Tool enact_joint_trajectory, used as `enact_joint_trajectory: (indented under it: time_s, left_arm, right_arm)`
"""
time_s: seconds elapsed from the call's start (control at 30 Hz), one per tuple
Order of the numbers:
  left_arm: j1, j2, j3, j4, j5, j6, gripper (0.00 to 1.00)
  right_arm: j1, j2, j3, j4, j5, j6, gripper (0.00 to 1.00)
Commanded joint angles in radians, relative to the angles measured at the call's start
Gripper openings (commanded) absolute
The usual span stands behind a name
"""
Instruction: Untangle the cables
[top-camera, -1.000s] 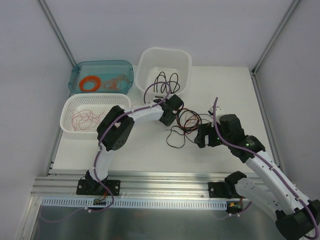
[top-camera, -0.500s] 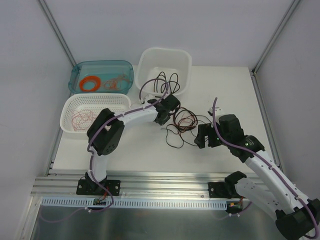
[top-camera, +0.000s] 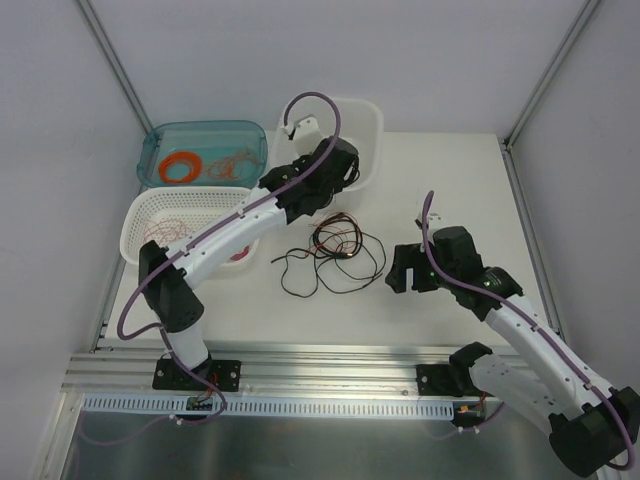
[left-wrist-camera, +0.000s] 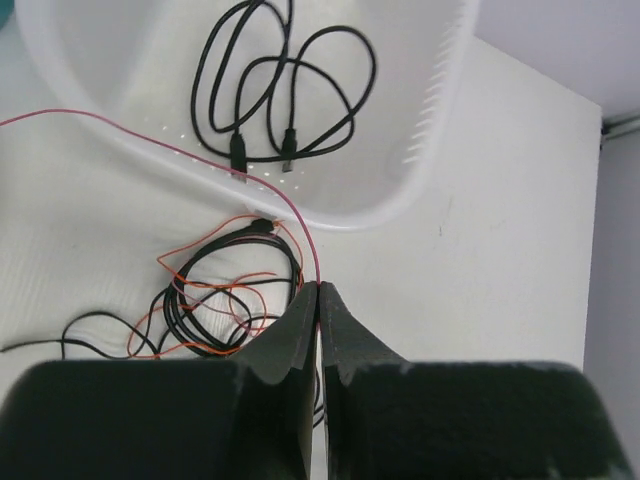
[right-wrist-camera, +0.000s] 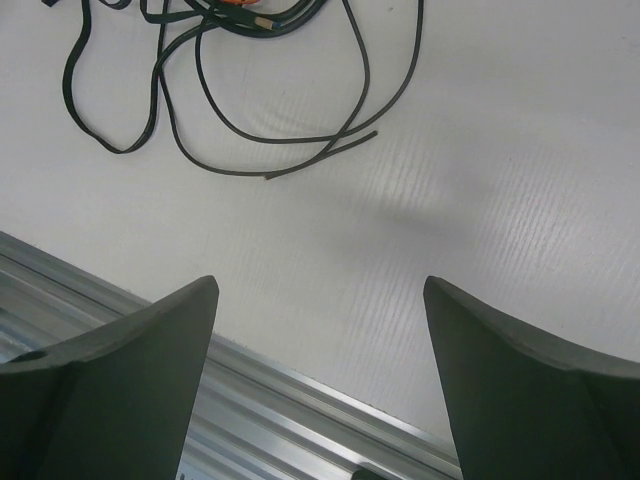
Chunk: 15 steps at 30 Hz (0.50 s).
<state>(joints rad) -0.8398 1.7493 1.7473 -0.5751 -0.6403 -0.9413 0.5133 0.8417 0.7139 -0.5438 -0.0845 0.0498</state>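
Now, left claw (left-wrist-camera: 318, 295): I have it pinching a red wire (left-wrist-camera: 310, 258) that runs away across the white tub's (left-wrist-camera: 440, 130) rim.
Cables (top-camera: 335, 250): loose heap on the surface (top-camera: 450, 190), just below that claw.
Right claw (right-wrist-camera: 320, 290): spread, hovering right of the heap.

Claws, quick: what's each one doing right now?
Left claw: closed, pinching the red wire.
Right claw: open, holding nothing.

Bright diffuse light; soft faint shadow on table (right-wrist-camera: 520, 150) beyond right pincer (right-wrist-camera: 319, 283).
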Motion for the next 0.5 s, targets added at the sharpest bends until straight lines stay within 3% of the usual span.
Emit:
enact_joint_trajectory:
  time_s: [0.0,0.27,0.47]
  left_arm:
    - [-0.036,-0.042,0.101,-0.003,-0.044,0.241,0.00]
    - [-0.024,-0.149,0.184,-0.002,-0.154,0.539,0.00]
    - [0.060,-0.289,0.244,-0.005,-0.111,0.666,0.00]
  right_arm:
    - [0.005,0.007,0.005,0.051,0.008,0.036,0.88]
    - [0.004,0.000,0.004,0.048,0.002,0.042,0.88]
    - [0.005,0.014,-0.002,0.059,-0.012,0.051,0.88]
